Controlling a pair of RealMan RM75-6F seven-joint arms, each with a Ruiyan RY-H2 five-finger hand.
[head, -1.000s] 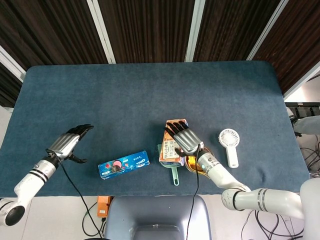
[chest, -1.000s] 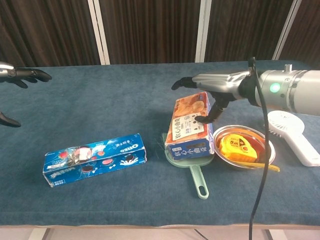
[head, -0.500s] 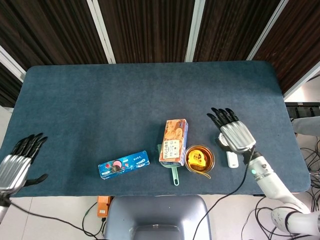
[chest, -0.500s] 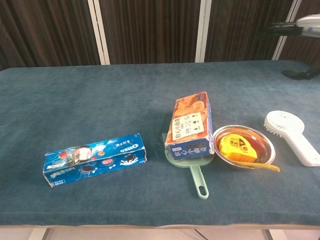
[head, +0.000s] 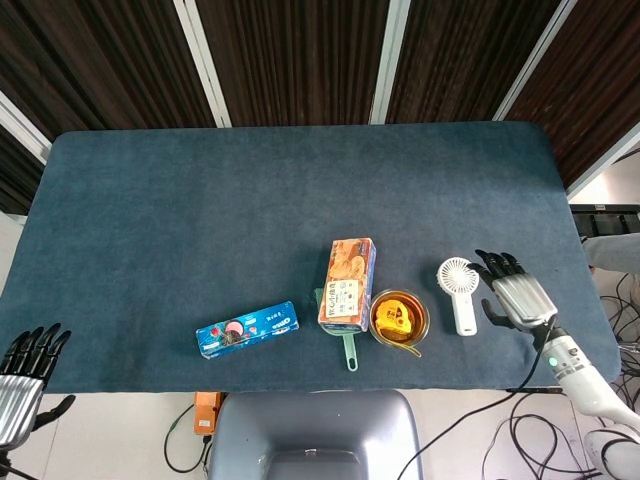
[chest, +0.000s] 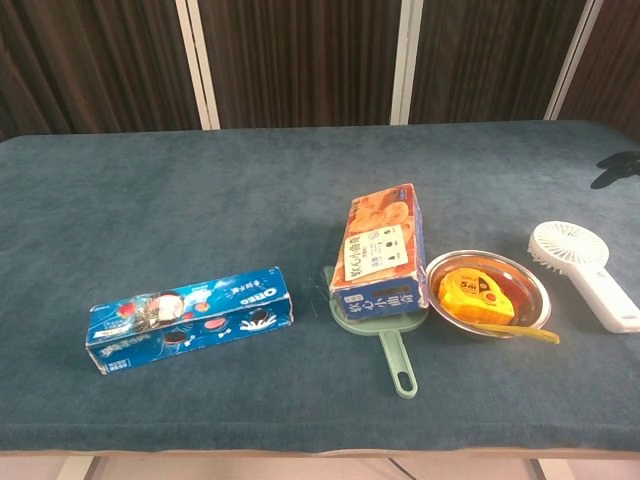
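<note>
The right robot hand (head: 515, 295) hovers empty, fingers spread, just right of the white fan (head: 458, 290) lying flat on the desk (head: 300, 200). The left robot hand (head: 22, 385) — also open and empty — hangs off the near-left edge, well apart from the Oreo box (head: 248, 329).

The table (head: 300, 190) is covered in dark teal-blue cloth. The fan (head: 458, 292) is plain white. Both the right hand (head: 518, 297) and the left hand (head: 20, 385) are silver-grey with black fingers. The biscuit box (chest: 382, 247) is orange above and blue below, the cookie box (chest: 188, 318) bright blue with white lettering, and the tape measure (chest: 475, 295) yellow.
</note>
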